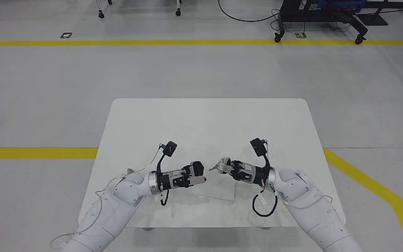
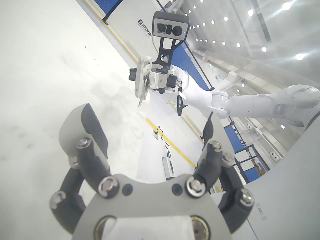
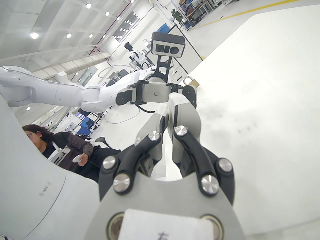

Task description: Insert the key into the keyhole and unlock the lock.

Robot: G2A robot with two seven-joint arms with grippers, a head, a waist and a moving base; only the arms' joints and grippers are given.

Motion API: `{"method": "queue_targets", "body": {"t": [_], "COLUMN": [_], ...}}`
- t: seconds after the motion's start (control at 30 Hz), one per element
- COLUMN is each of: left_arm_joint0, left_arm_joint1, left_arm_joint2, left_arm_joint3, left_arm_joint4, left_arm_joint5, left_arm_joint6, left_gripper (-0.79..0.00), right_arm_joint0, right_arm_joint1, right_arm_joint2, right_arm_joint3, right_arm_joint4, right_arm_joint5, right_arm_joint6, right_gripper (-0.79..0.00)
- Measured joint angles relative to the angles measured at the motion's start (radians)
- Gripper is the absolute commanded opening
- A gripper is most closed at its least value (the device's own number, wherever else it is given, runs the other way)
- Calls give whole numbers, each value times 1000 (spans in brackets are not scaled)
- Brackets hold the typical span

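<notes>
Top view: both arms are reaching in over the near side of the white table (image 1: 208,120). The left gripper (image 1: 198,171) and the right gripper (image 1: 221,167) are facing each other tip to tip, near each other but apart, above the near-centre of the table. A thin bit is poking out of the right gripper toward the left one. It is probably the key, but it is too small here to be sure.

Left wrist view: the left gripper's fingers (image 2: 86,123) are standing spread wide, with bare table between them. Farther off, the right gripper is pinching the key (image 2: 141,98) between fingers pressed together. The toothed blade is sticking out past the fingertips and pointing toward the left gripper.

Right wrist view: the right gripper's fingers (image 3: 186,118) are pressing flat against each other and are hiding the key from this side. The left gripper is sitting opposite with its jaws apart. The lock (image 3: 192,82), with a brass body and a silver shackle, is sitting on the table just behind the left gripper. It is partly hidden by one of that gripper's fingers and is close to the table's edge. The lock is sitting apart from the key, and neither gripper is touching it.
</notes>
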Motion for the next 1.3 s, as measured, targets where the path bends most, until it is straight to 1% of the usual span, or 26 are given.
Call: {"method": "queue_targets", "body": {"t": [0.13, 0.23, 0.3, 0.37, 0.4, 0.43, 0.7, 1.1, 1.13, 1.2, 1.23, 1.3], "left_arm_joint0": [-23, -36, -42, -45, -46, -47, -51, -45, -45, -44, -43, -43], "left_arm_joint1": [-15, -23, -27, -31, -33, -34, -38, -34, -34, -34, -34, -34], "left_arm_joint2": [35, 48, 54, 60, 62, 64, 56, 43, 43, 42, 42, 41], "left_arm_joint3": [28, 47, 56, 65, 69, 75, 104, 93, 90, 88, 87, 85], "left_arm_joint4": [5, -2, -3, -3, -3, -4, -3, -2, 1, 5, 7, 11], "left_arm_joint5": [27, 28, 25, 19, 16, 11, -12, -20, -20, -19, -19, -17], "left_arm_joint6": [10, 17, 20, 26, 28, 31, 54, 39, 39, 39, 39, 39], "left_gripper": [-465, -502, -545, -631, -720, -785, -785, -785, -785, -785, -785, -785], "right_arm_joint0": [1, 1, -1, -2, -3, -3, -4, 1, 1, 2, 2, 2], "right_arm_joint1": [-1, -1, 0, 0, 0, 0, 1, 0, 0, 0, 0, 1], "right_arm_joint2": [-4, -6, -6, -6, -6, -5, -5, -17, -19, -20, -20, -20], "right_arm_joint3": [1, -4, -6, -9, -10, -10, -12, -10, -10, -10, -10, -11], "right_arm_joint4": [2, -3, -5, -7, -7, -7, -13, -29, -27, -25, -24, -22], "right_arm_joint5": [0, 0, 0, 0, 0, 0, 0, 0, 0, 0, 0, 0], "right_arm_joint6": [6, 10, 11, 13, 14, 14, 15, 23, 25, 28, 29, 30], "right_gripper": [-785, -785, -785, -785, -785, -785, -785, -782, -723, -665, -656, -683]}}
